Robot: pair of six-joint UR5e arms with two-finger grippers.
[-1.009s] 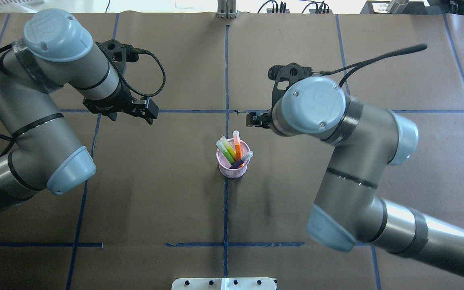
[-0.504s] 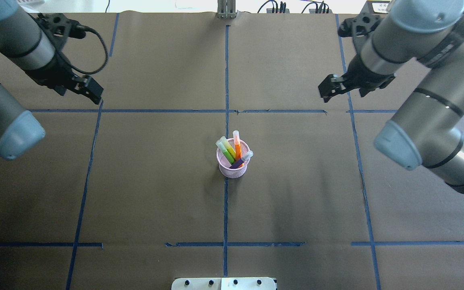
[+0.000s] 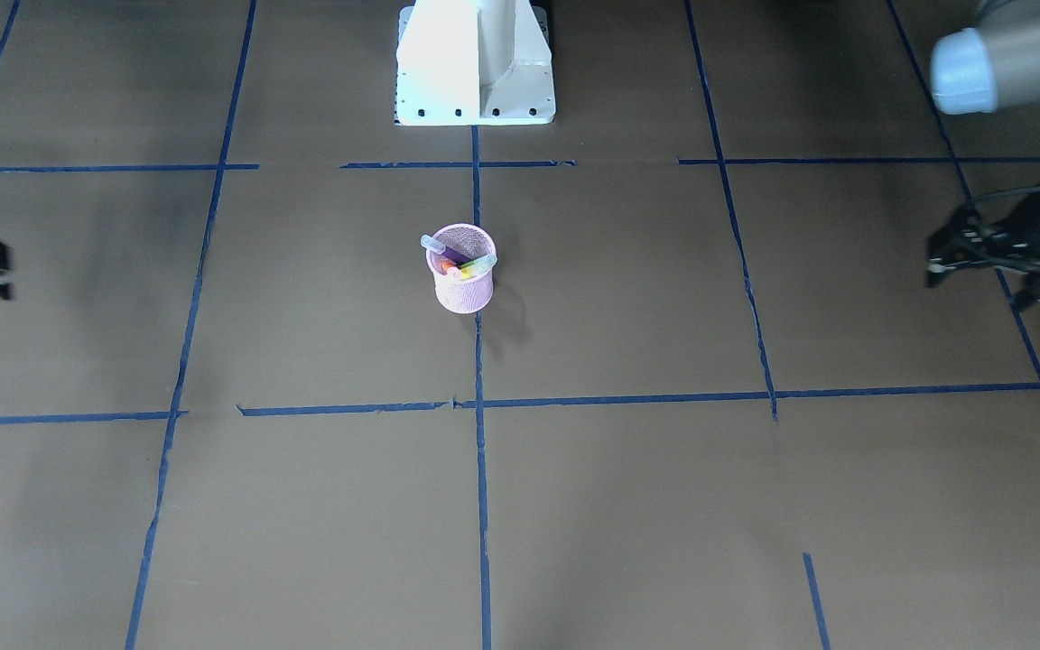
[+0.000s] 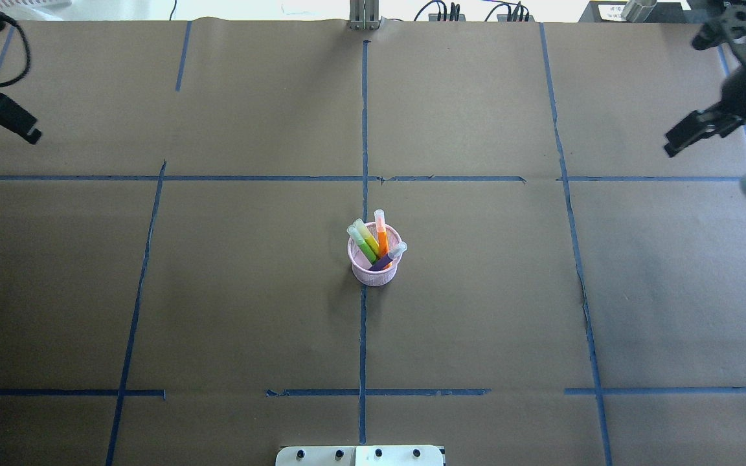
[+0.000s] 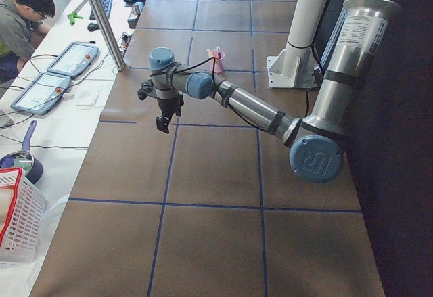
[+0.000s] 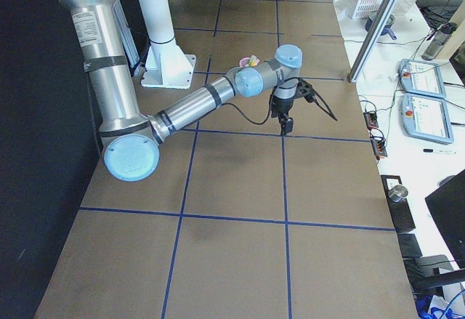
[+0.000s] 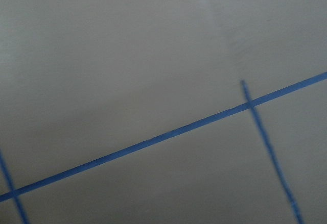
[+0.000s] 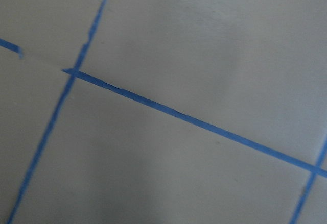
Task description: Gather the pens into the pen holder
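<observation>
Pink wire-mesh pen holder [image 4: 373, 272] stands upright mid-surface [image 4: 230, 298], on the centre blue tape line [image 4: 362, 336]. The orange pen [image 4: 382, 238], green pen [image 4: 365, 246] and purple pen [image 4: 384, 260] are all inside, leaning, pale cap ends poking above the rim. Left hand [image 4: 31, 133] hangs near the far-left edge and right hand [image 4: 672, 145] near the far-right, both well apart from the holder. Each holds nothing, fingers apart as far as the front-facing view shows.

Four pens [image 4: 383, 238], one pen holder [image 4: 373, 276]
</observation>
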